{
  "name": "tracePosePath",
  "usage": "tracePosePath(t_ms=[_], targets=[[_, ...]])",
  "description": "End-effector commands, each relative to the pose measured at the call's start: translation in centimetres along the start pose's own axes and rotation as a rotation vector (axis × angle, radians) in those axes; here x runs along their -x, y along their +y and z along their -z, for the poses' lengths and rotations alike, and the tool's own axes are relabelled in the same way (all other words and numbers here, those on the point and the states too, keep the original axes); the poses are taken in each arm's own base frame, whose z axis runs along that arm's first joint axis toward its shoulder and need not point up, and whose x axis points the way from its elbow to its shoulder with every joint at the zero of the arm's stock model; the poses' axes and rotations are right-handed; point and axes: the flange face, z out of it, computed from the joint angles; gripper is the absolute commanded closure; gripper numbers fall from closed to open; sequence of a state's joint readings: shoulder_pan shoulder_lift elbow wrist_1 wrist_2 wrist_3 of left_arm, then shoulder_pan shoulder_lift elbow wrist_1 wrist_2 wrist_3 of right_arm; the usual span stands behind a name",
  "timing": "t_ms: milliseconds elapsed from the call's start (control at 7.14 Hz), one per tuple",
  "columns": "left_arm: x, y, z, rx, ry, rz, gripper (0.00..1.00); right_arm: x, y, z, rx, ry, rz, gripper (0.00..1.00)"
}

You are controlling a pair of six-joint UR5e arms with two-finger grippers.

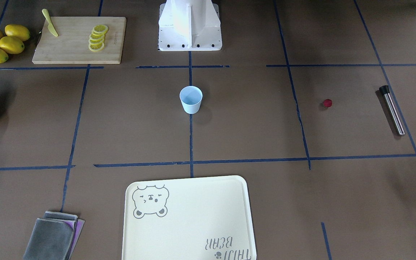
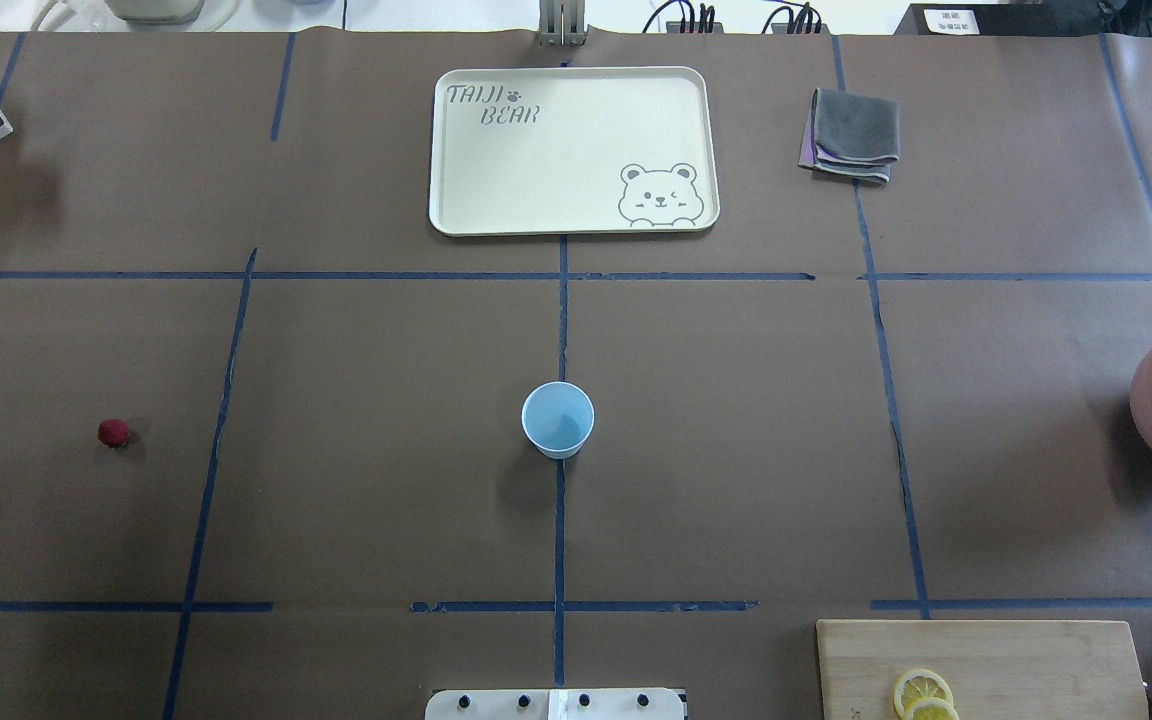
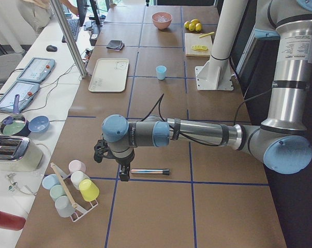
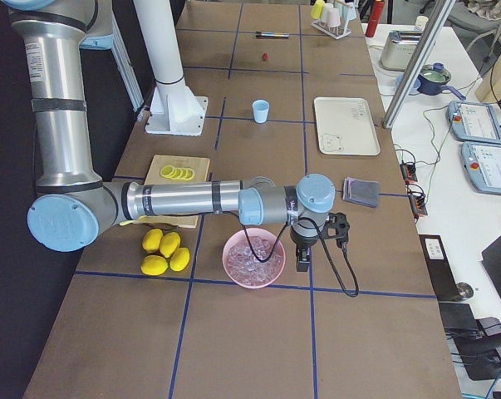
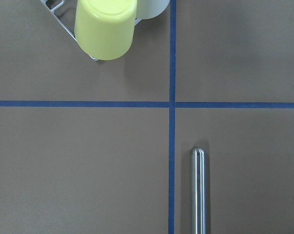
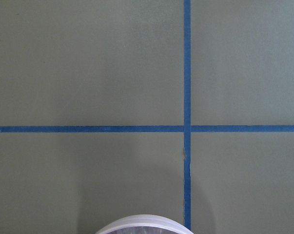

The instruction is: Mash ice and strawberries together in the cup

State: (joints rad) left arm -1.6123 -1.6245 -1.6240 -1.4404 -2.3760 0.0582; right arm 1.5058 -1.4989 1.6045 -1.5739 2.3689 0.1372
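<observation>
Overhead exterior looks forward and down from behind the robot, while exterior front-facing faces it steeply from across the surface; both share the central cup and the tray. Exterior left and exterior right look along the surface from its opposite ends, farther off. The wrist views look straight down at close range: left onto a steel rod, right onto the rim of the bowl.
</observation>
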Motion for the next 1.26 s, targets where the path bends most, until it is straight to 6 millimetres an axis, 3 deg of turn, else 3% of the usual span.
tracePosePath(t_ms=[0,420,701,981,1121], targets=[[-2.0,-0.2,-0.9,0.01,-0.001,-0.051,0.0,0.7,-0.6,0.5,0.012,0.0,-0.012,0.0],[-4.5,-0.5,-2.7,0.041,-0.001,-0.106,0.0,0.9,-0.4,-0.1,0.018,0.002,-0.003,0.0],[-5.7,-1.1,-2.5,0.029,0.002,-0.133,0.0,1.5,-0.4,-0.7,0.028,0.002,0.01,0.0],[-5.9,-0.7,-3.1,0.01,0.005,-0.178,0.0,2.0,-0.3,-0.8,0.027,0.003,0.022,0.0],[-5.1,0.6,-3.8,-0.007,0.005,-0.198,0.0,2.6,0.3,-0.5,0.027,-0.027,0.028,0.0]])
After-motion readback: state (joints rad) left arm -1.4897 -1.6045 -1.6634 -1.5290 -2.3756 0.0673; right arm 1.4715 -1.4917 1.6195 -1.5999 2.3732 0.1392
